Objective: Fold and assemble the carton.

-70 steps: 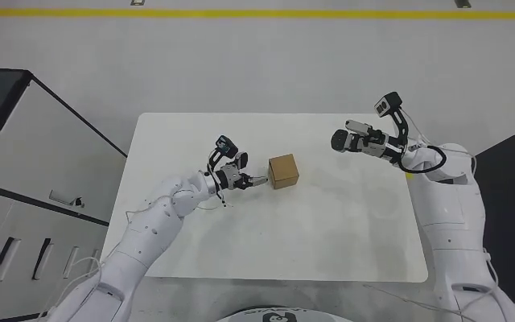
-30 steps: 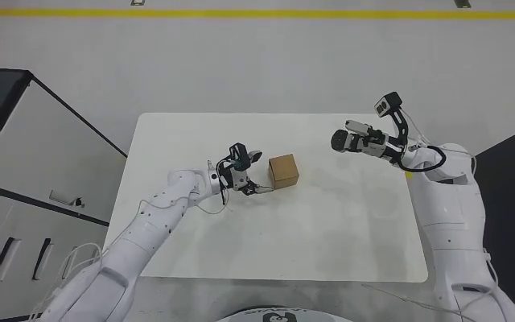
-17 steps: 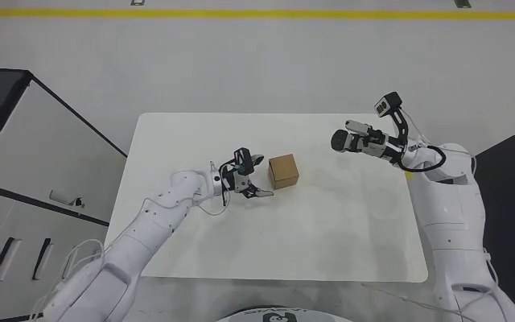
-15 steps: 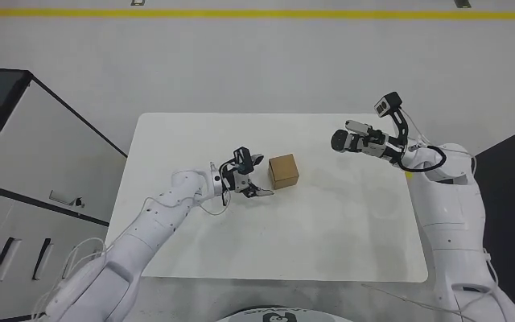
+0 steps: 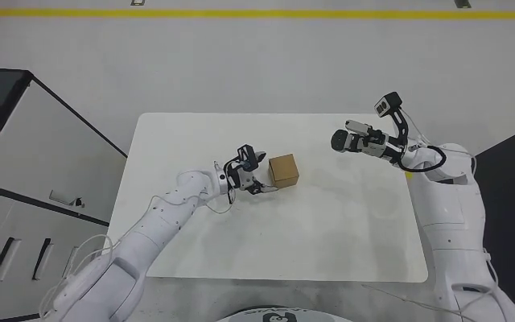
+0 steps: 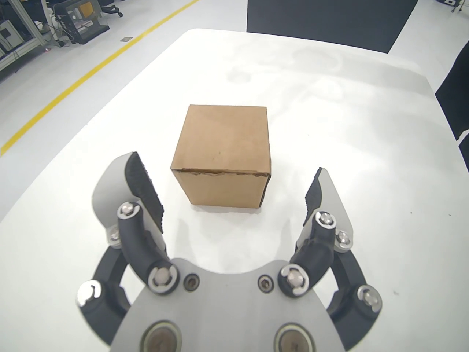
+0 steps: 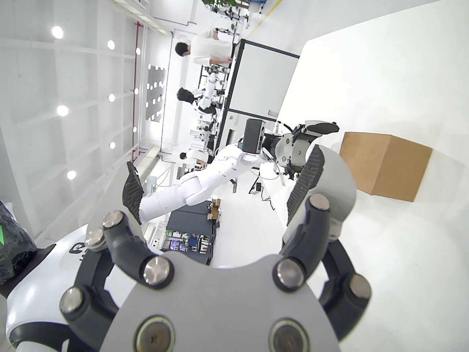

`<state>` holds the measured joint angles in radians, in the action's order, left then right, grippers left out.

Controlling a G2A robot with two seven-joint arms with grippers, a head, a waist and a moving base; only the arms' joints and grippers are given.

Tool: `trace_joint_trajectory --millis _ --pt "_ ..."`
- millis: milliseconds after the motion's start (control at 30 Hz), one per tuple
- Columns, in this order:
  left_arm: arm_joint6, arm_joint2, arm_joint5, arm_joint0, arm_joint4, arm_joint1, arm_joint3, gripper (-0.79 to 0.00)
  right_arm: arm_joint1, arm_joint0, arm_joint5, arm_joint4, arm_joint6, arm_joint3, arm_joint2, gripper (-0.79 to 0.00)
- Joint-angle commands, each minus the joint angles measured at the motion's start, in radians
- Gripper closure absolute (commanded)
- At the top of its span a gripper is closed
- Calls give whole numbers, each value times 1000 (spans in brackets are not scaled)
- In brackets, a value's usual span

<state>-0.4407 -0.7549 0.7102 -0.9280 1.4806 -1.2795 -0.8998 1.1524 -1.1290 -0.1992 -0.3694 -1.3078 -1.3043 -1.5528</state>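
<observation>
- Left gripper (image 5: 260,178) (image 6: 226,170), a silver two-finger clamp with black pads, hangs low over the white rounded table (image 5: 322,233) (image 6: 329,111); its fingers are spread wide and hold nothing.
- A small brown cardboard carton (image 5: 283,171) (image 6: 223,159) stands on the table straight ahead of this gripper, just beyond the fingertips and in line with the gap between them. It touches neither pad.
- The carton is a closed cube with its top shut; the top edge nearest the left gripper looks slightly ragged.
- From above, the carton sits near the table's middle, with the left gripper just beside its left face.
- The right gripper (image 5: 336,141) (image 7: 223,162) hangs over the far right part of the table, well apart from the carton (image 7: 384,170), with its padded fingers apart and empty.
- Its wrist camera looks across at the carton, with the left gripper (image 7: 315,137) just beside the far side of it.
- A yellow line (image 5: 257,13) crosses the floor beyond the table.
</observation>
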Motion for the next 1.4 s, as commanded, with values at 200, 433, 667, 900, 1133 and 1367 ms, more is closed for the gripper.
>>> trace_joint_trajectory --millis 200,433,667,900,1133,1367 --pt "-47 50 -34 41 12 -35 98 -785 0 0 0 0 0 0 0 -785" --pt "-100 74 -60 64 16 -59 158 -785 0 0 0 0 0 0 0 -785" --pt "-136 98 -65 82 18 -83 206 -785 0 0 0 0 0 0 0 -785" --pt "-169 119 -65 98 10 -109 260 -785 0 0 0 0 0 0 0 -785" --pt "-201 132 -58 110 -3 -130 318 -785 0 0 0 0 0 0 0 -785" --pt "-225 141 -52 122 -6 -147 363 -680 0 0 0 0 0 0 0 -785"
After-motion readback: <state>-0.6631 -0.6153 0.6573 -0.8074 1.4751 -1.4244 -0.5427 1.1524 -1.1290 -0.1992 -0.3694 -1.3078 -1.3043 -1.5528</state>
